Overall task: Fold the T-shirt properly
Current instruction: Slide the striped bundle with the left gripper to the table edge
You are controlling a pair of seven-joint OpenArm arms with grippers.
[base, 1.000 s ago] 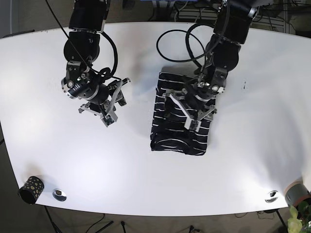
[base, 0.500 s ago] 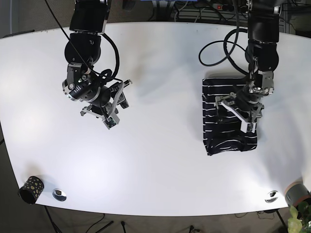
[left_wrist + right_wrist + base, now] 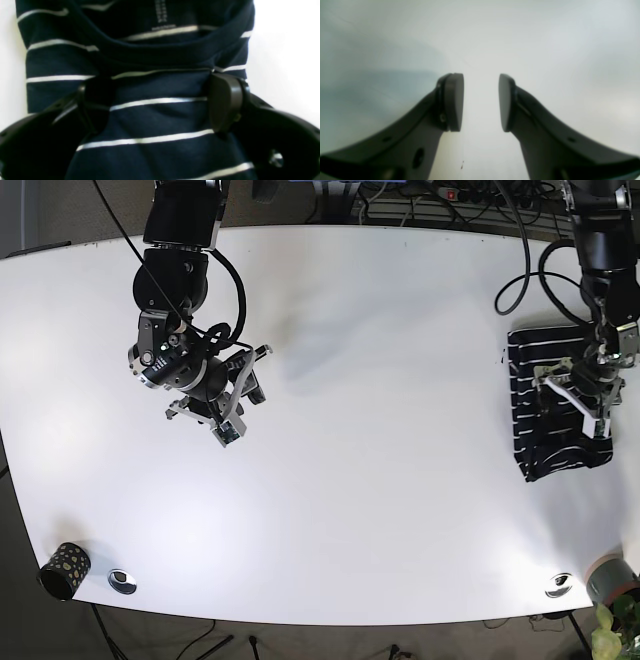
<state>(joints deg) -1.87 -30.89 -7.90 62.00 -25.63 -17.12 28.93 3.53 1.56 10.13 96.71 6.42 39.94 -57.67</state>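
Observation:
The T-shirt (image 3: pixel 545 410), dark navy with thin white stripes, lies folded into a rectangle near the table's right edge. My left gripper (image 3: pixel 577 397) rests on top of it. In the left wrist view the T-shirt (image 3: pixel 160 120) fills the frame, its collar towards the top. There my left gripper (image 3: pixel 160 105) is open, its fingers (image 3: pixel 223 102) spread wide and pressing on the cloth. My right gripper (image 3: pixel 236 402) hovers over bare table at the left. In the right wrist view my right gripper (image 3: pixel 481 102) is only partly open with nothing between its pads.
A black speckled cup (image 3: pixel 65 570) stands at the front left corner, with a small metal disc (image 3: pixel 122 581) beside it. Another disc (image 3: pixel 559 584) and a potted plant (image 3: pixel 612 600) are at the front right. Cables (image 3: pixel 525 275) hang behind the left arm.
My left gripper has slid the folded T-shirt from the table's middle to its right edge. The right arm has barely moved.

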